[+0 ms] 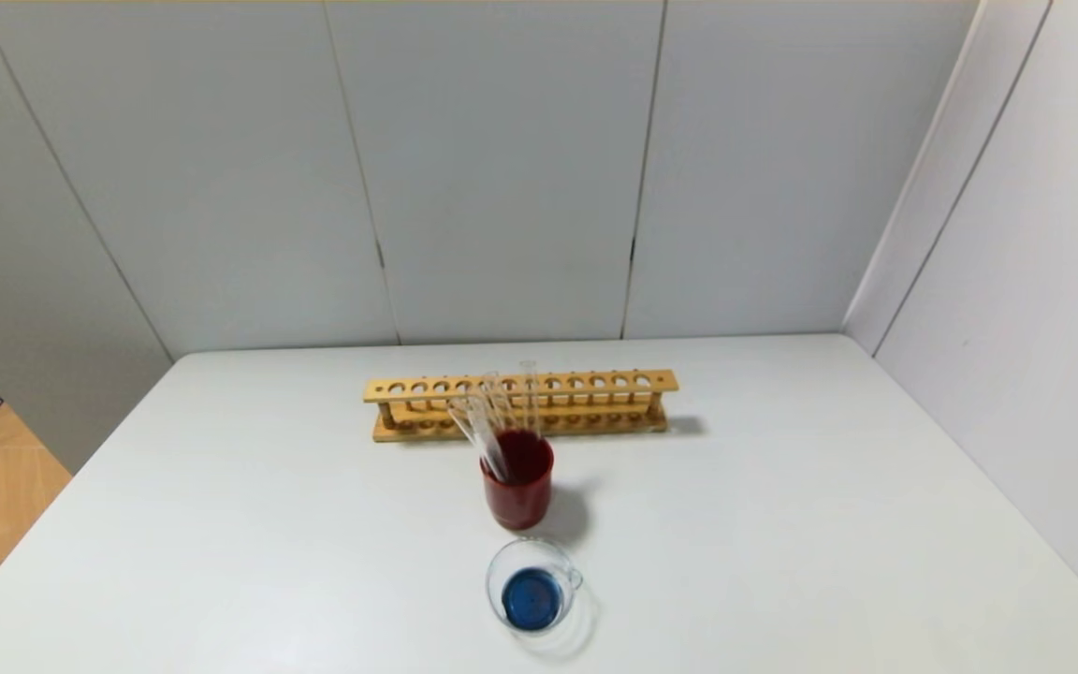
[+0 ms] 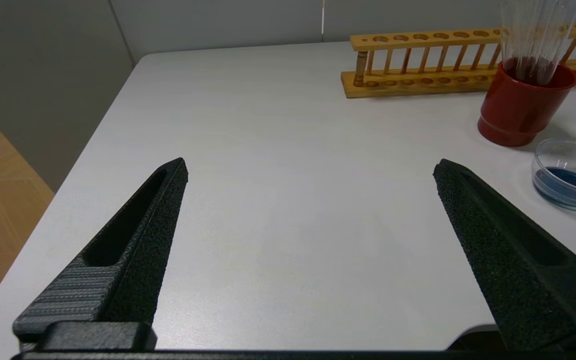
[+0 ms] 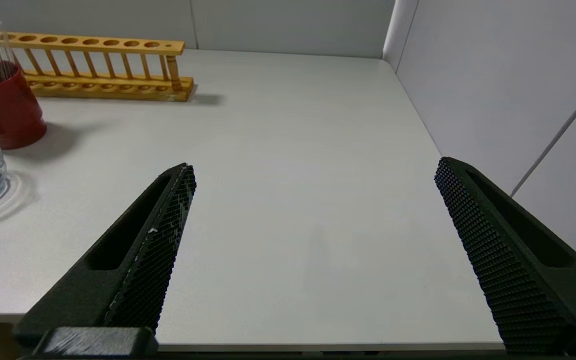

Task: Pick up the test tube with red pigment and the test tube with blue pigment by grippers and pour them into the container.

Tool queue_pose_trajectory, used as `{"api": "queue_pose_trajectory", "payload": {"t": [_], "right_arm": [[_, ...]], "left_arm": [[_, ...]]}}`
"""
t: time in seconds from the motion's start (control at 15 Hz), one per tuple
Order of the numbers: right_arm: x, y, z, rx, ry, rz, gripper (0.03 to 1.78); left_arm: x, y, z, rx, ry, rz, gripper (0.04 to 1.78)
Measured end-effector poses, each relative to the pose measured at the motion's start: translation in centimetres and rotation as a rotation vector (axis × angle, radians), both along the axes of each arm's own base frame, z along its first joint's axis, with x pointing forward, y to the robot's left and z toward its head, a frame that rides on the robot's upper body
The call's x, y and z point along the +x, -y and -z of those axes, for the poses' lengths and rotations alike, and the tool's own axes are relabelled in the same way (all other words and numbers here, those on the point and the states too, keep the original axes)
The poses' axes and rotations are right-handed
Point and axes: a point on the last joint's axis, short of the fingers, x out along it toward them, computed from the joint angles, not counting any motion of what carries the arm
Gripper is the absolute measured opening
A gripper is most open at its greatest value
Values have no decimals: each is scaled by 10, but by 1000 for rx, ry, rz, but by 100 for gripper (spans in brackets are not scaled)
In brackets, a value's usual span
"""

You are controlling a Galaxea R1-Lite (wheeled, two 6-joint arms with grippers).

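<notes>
Both pours look done: container (image 1: 533, 586) at 6 o'clock of the red cup (image 1: 519, 490) holds dark blue liquid, tubes (image 1: 492, 426) stand in that cup looking emptied, left gripper (image 2: 310, 167) and right gripper (image 3: 314, 170) wide open, holding nothing, near the table's front edge.

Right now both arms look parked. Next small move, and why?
Probably none beyond staying parked: the container already holds blue liquid, and the glass tubes stand in the red cup. Left gripper and right gripper are open, empty, at the table's near edge. I can't tell whether any pigment remains in the tubes.
</notes>
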Motion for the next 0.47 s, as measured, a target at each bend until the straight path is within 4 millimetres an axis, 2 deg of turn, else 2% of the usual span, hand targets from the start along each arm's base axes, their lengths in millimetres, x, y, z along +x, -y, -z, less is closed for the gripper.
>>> {"api": "queue_pose_trajectory", "payload": {"t": [0.47], "right_arm": [[0,0,0,-2,-1,1,174]], "left_arm": [[0,0,0,0,0,0,174]]}}
